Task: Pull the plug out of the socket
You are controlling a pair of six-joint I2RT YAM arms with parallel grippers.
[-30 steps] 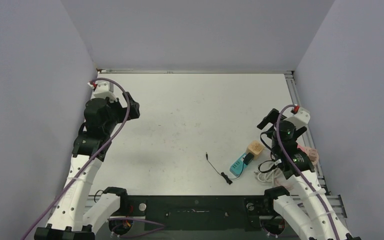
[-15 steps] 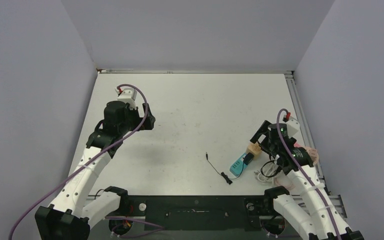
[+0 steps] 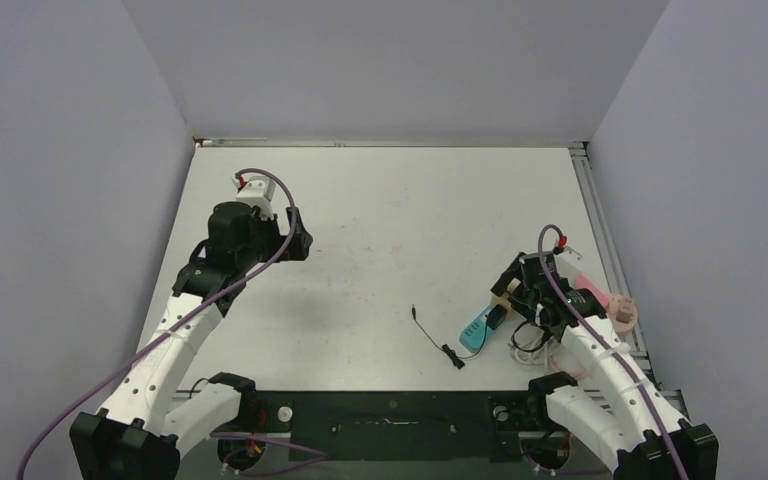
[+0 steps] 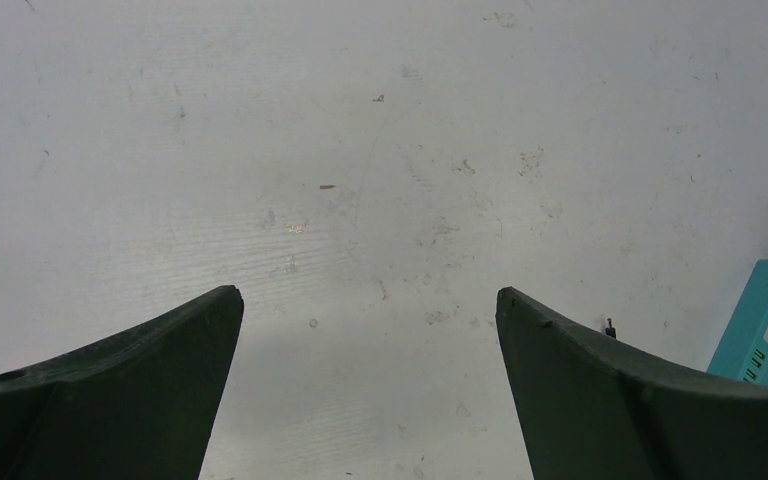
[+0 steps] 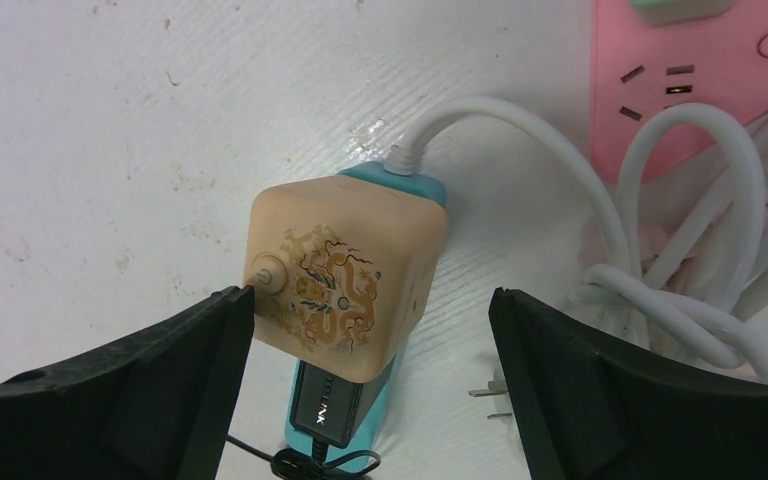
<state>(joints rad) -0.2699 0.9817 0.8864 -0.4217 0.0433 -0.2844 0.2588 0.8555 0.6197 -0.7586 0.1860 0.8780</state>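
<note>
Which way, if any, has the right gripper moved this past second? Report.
Yes. Right gripper came toward the near edge, closer to the teal strip, now over the cube.

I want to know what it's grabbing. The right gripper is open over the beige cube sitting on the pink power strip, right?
Not quite. The beige cube sits on the teal power strip; the pink power strip lies beside it. The right wrist view shows this. The right gripper is indeed open over the cube.
</note>
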